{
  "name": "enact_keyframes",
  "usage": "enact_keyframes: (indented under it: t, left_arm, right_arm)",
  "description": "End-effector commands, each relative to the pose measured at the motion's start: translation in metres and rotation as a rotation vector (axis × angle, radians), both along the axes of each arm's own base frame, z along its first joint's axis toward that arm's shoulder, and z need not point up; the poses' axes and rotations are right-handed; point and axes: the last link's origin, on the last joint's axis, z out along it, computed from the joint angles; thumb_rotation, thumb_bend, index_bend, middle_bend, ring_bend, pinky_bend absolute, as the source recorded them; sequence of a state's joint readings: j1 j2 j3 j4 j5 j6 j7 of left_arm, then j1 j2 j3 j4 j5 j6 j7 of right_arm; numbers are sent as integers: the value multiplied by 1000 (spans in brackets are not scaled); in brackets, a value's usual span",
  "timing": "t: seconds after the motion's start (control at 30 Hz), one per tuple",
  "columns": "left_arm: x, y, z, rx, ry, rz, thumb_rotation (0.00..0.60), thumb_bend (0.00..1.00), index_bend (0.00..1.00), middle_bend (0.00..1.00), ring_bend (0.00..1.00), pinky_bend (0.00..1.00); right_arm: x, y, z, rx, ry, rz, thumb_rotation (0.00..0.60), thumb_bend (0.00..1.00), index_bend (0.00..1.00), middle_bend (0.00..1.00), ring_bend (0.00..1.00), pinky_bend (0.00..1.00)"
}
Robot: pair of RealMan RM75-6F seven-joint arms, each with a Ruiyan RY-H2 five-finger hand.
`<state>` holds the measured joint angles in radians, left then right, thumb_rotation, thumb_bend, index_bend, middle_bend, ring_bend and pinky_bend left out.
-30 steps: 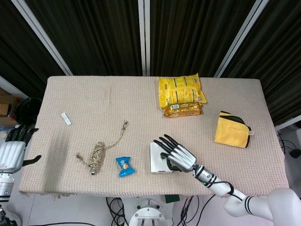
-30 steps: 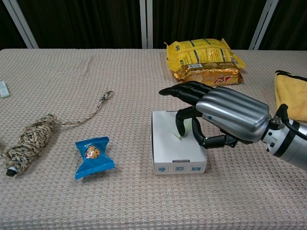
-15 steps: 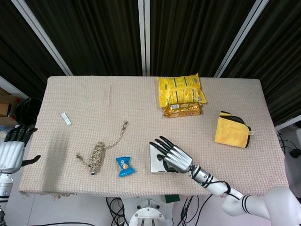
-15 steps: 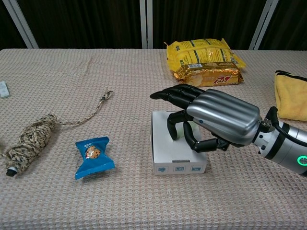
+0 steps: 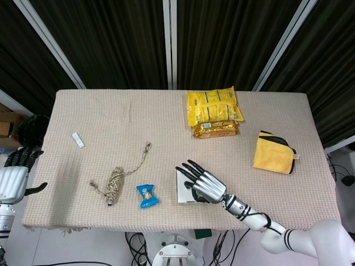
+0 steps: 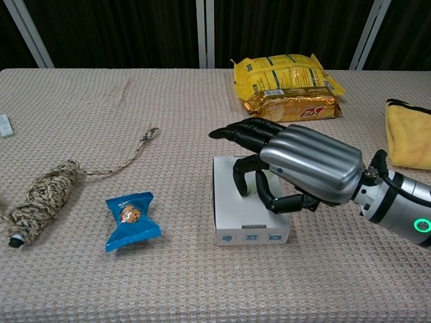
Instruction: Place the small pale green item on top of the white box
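Note:
The white box [image 6: 246,217] [image 5: 181,189] lies near the table's front edge, a little right of centre. My right hand [image 6: 303,168] [image 5: 205,184] hovers low over its top, long fingers stretched forward and apart. The thumb and one finger curl down toward the box with the pale green item partly showing between them. I can make out only part of the small pale green item; the hand hides much of the box's top. My left hand [image 5: 14,180] hangs off the table's left edge, fingers apart and holding nothing.
A blue snack packet [image 6: 131,219] and a twine bundle [image 6: 44,198] lie left of the box. Yellow snack bags [image 6: 286,84] sit behind it, a yellow cloth [image 6: 409,134] is at the right, and a small white strip [image 5: 78,140] is at far left.
My right hand has shifted left and back toward me over the box. The pale green item, seen at the thumb tip a second ago, is still partly in sight.

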<state>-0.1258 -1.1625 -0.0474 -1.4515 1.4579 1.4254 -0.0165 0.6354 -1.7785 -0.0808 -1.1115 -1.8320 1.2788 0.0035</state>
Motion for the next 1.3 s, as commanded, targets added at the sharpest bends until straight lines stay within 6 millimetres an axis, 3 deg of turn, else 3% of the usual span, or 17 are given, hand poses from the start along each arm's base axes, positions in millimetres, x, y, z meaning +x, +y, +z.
enact_keyframes:
  t: [0.03, 0.53, 0.9, 1.3]
  left_arm:
    - [0, 0, 0, 0, 0, 0, 600, 63, 196, 117, 79, 136]
    - [-2, 0, 0, 1, -1, 5, 600, 63, 196, 117, 79, 136]
    - [-2, -1, 0, 2, -1, 5, 600, 63, 196, 117, 79, 135]
    - [-3, -1, 1, 3, -1, 7, 600, 63, 196, 117, 79, 135]
  right_arm:
    - [2, -1, 2, -5, -21, 1, 319, 927, 508, 0, 0, 0]
    - [0, 1, -10, 21, 7, -8, 318, 927, 494, 0, 0, 0]
    - [4, -3, -3, -5, -35, -11, 317, 927, 493, 0, 0, 0]
    - [-1, -1, -12, 24, 2, -30, 320, 928, 488, 0, 0, 0]
